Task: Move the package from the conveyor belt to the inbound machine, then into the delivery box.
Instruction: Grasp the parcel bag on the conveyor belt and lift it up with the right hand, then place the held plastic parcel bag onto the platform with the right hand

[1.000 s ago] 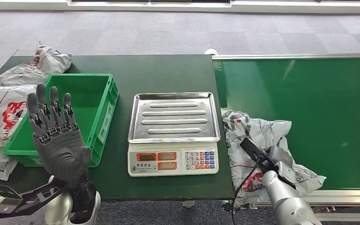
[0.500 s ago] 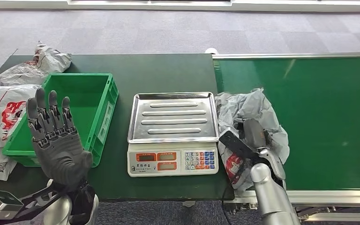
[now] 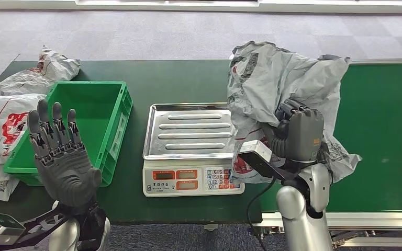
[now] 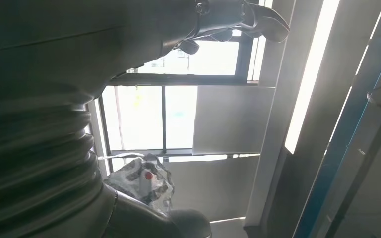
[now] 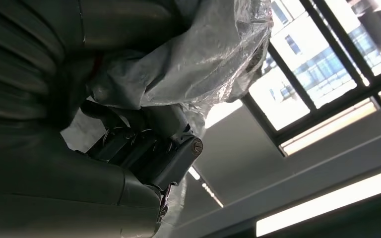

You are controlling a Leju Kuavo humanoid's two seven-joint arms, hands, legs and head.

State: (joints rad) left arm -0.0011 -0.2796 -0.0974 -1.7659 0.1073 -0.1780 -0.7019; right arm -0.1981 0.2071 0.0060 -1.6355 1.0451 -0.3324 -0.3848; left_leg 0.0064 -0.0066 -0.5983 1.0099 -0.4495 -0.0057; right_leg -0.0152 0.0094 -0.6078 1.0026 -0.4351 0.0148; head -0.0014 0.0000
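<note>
My right hand (image 3: 298, 133) grips a crumpled grey plastic package (image 3: 272, 78) and holds it in the air over the seam between the green conveyor belt (image 3: 382, 120) and the scale. In the right wrist view the package (image 5: 203, 59) bulges out of the curled fingers (image 5: 144, 148). The scale with its steel tray (image 3: 193, 128) sits mid-table, just left of the package. The green delivery box (image 3: 112, 112) stands left of the scale. My left hand (image 3: 63, 157) is raised near the box's front corner, palm flat, fingers spread and holding nothing.
Several other grey and white packages (image 3: 10, 115) lie on the dark green table (image 3: 178, 78) left of and behind the box. The package (image 4: 141, 181) in my right hand appears in the left wrist view. Grey carpet lies beyond the table.
My right hand has lifted the package off the conveyor belt, up and toward the scale. The left hand has barely moved.
</note>
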